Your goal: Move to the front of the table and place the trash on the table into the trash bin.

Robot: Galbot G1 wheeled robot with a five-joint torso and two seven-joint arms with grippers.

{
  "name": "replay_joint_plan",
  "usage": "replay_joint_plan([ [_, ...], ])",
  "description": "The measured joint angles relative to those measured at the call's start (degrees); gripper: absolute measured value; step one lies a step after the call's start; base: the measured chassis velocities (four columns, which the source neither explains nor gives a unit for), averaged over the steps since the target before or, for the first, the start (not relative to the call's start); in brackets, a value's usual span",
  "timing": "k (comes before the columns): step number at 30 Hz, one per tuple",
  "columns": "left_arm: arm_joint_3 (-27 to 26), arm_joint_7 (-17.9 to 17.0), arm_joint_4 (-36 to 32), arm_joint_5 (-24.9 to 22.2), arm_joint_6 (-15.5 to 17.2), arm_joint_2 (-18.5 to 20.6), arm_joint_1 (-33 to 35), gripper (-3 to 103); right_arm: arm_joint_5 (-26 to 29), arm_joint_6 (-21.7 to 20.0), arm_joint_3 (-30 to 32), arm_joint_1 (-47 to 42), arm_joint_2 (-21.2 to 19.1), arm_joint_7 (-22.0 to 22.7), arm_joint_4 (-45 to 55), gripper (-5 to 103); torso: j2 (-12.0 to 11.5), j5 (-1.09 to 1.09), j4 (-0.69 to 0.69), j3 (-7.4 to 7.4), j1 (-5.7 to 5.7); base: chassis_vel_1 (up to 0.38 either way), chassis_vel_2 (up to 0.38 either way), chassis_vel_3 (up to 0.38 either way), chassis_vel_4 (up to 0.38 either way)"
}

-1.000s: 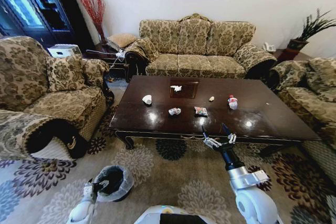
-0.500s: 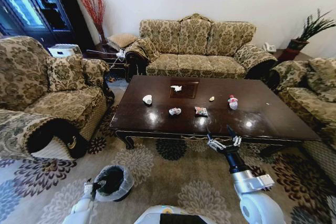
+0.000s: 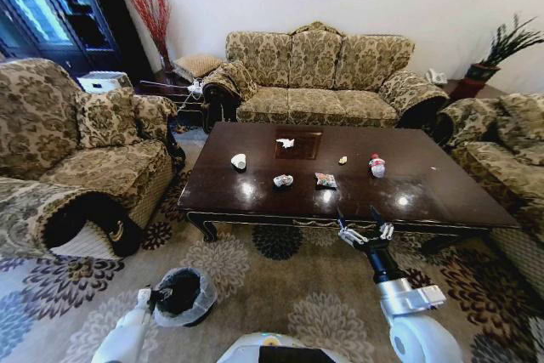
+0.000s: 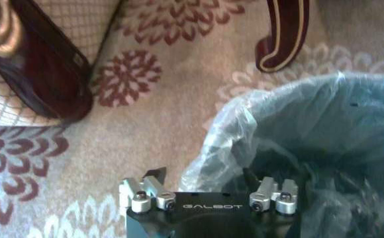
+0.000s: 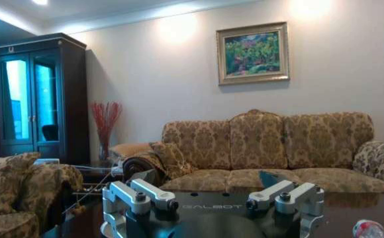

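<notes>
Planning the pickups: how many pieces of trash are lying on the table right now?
6 on the table: tissue on the inlaid panel, cup left, wrapper and snack packet near the front, yellow scrap, bottle right. Smaller bits may escape notice.

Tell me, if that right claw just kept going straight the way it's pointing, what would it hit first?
Probably nothing at first. The right gripper, jaws open, points across the table from just above its near edge. The small bottle sits off to the side, so the sofa beyond looks likeliest, though depth is hard to judge.
</notes>
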Motion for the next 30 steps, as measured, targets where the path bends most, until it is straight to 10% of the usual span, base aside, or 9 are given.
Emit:
replay_joint_plan([
  [21,-1.17,7.30,-1.65,-2.50,3.10,0.51,1.97,3,-0.06,0.04,0.76,-0.62,0.13,1.95,0.98,100,0.01,0.08,0.01,-0.01,0.00,0.000,0.000,0.000,0.000],
  [30,-2.54,7.24,-8.98,-10.02,3.10,-0.61,8.60,0,-0.15,0.06,0.55,-0.47,0.33,2.39,1.29,100,0.01,-0.06,0.00,0.00,0.00,0.000,0.000,0.000,0.000],
])
